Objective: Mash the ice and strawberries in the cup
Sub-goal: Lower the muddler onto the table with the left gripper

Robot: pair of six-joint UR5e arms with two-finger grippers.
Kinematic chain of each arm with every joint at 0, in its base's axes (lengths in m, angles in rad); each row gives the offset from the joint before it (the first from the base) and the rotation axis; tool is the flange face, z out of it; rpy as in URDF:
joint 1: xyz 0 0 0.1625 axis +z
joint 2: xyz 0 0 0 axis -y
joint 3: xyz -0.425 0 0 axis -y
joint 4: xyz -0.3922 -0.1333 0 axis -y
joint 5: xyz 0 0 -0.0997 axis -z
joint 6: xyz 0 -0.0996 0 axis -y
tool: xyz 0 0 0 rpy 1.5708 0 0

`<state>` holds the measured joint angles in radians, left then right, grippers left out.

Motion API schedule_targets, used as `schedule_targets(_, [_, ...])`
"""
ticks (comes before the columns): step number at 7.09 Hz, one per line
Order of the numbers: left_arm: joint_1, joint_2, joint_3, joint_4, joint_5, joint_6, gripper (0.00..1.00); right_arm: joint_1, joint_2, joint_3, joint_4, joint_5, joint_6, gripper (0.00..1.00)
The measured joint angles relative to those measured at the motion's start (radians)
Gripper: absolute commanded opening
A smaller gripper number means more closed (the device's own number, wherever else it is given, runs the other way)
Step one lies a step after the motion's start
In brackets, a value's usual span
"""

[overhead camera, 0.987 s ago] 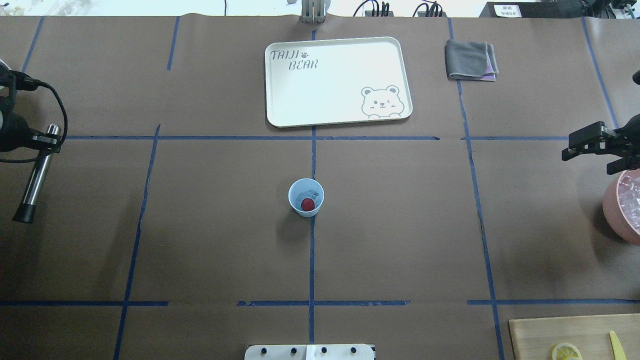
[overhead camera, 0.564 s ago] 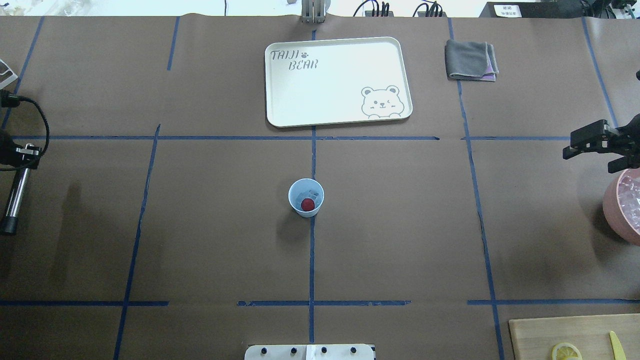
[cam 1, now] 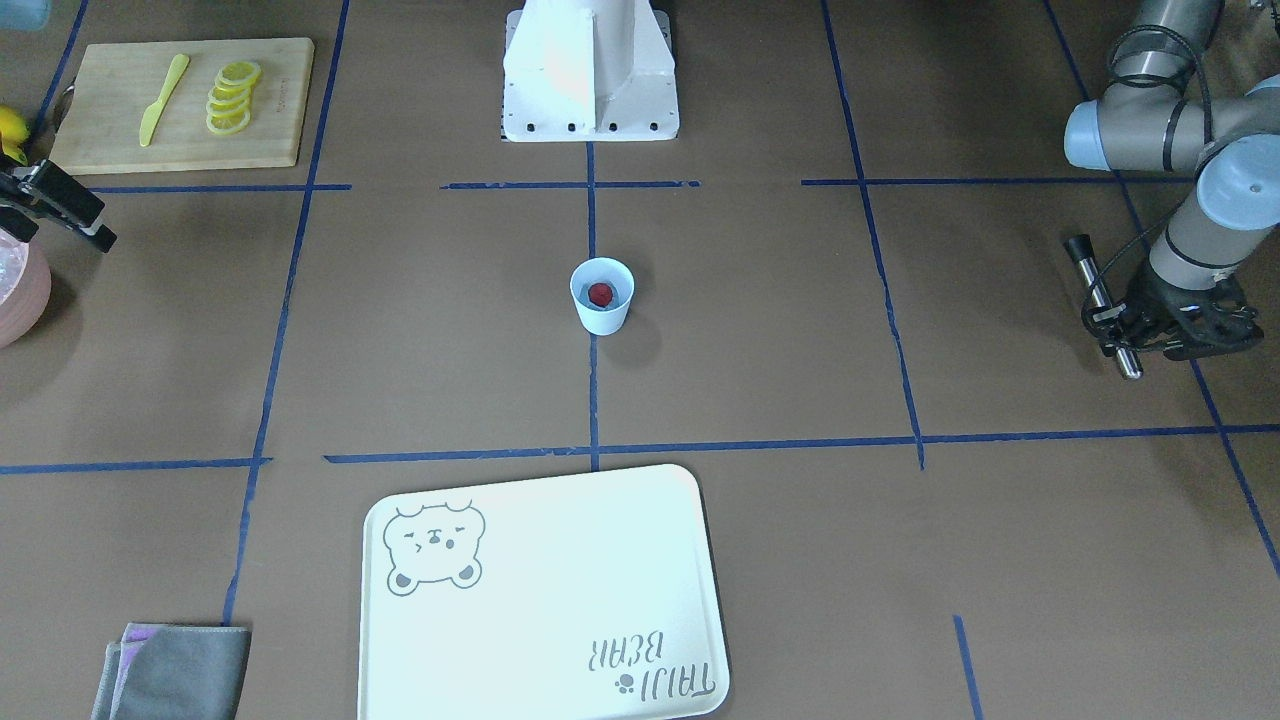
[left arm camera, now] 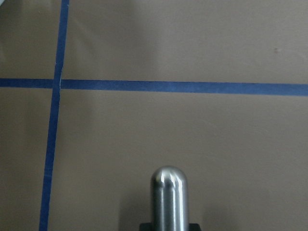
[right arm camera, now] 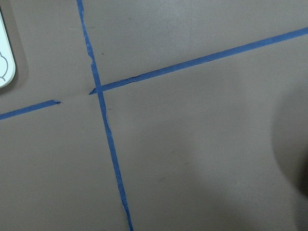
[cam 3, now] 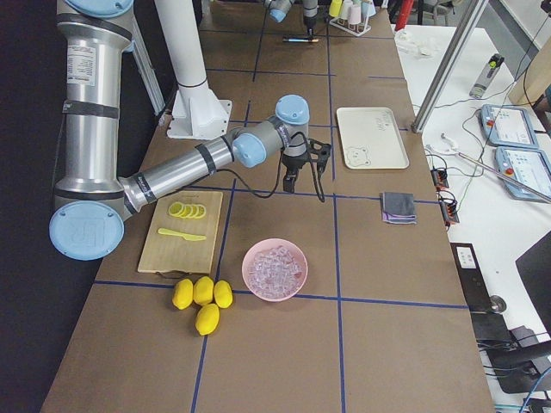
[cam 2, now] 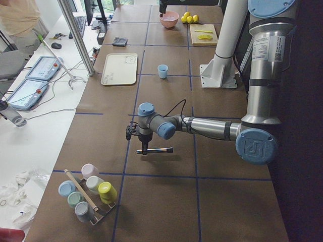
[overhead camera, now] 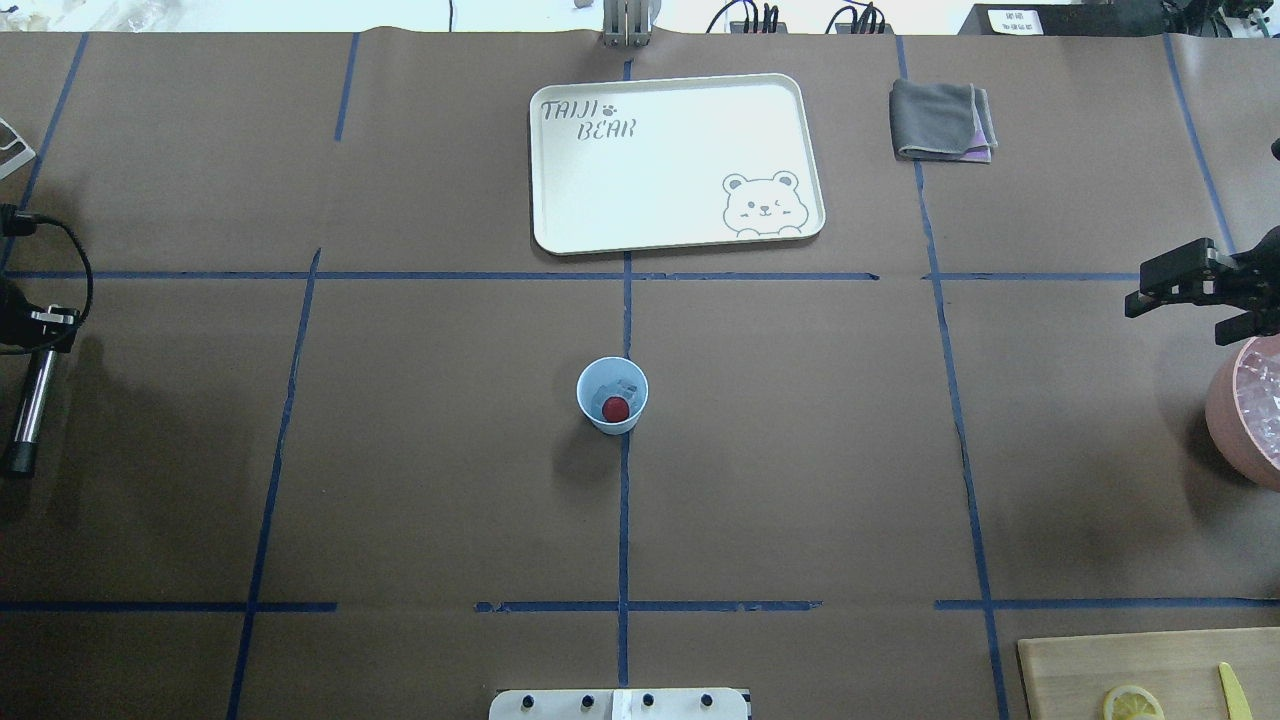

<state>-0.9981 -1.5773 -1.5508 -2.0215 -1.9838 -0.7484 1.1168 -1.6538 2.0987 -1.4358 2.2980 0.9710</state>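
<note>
**Arms and grippers: positions and state**

Left arm [cam 1: 1195,215]: extended outward to the robot's left, forearm sloping down, wrist bent so the camera faces straight down.
Left gripper [cam 1: 1112,322]: closed on a steel rod [overhead camera: 30,405], gripping it nearer the rounded bare end. Carries the rod roughly level.
Right arm [cam 3: 185,168]: stretched out low to the robot's right, wrist turned down.
Right gripper [overhead camera: 1142,288]: fingers apart, nothing between them, aimed downward.

Pink bowl [cam 3: 275,295] of ice [cam 3: 274,265] sits beside four lemons [cam 3: 203,301].
</note>
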Motion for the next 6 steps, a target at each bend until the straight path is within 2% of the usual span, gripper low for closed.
schedule_targets(2, [0.001,-0.001,0.013,-0.033,-0.007,0.002,0.16,0.000,0.001,0.003,0.000,0.000,0.002,1.00])
schedule_targets(3, [0.001,-0.001,0.015,-0.042,-0.016,0.003,0.35,0.000,0.001,0.003,0.000,0.000,0.004,1.00])
schedule_targets(4, [0.002,-0.001,0.017,-0.049,-0.020,0.003,0.42,0.000,0.002,0.003,0.000,0.000,0.004,1.00])
schedule_targets(5, [0.002,0.000,0.018,-0.053,-0.022,0.007,0.63,0.000,0.002,0.003,0.000,0.000,0.004,1.00])
schedule_targets(6, [0.002,0.003,0.018,-0.054,-0.022,0.023,0.94,0.000,0.002,0.003,0.000,0.000,0.004,1.00])
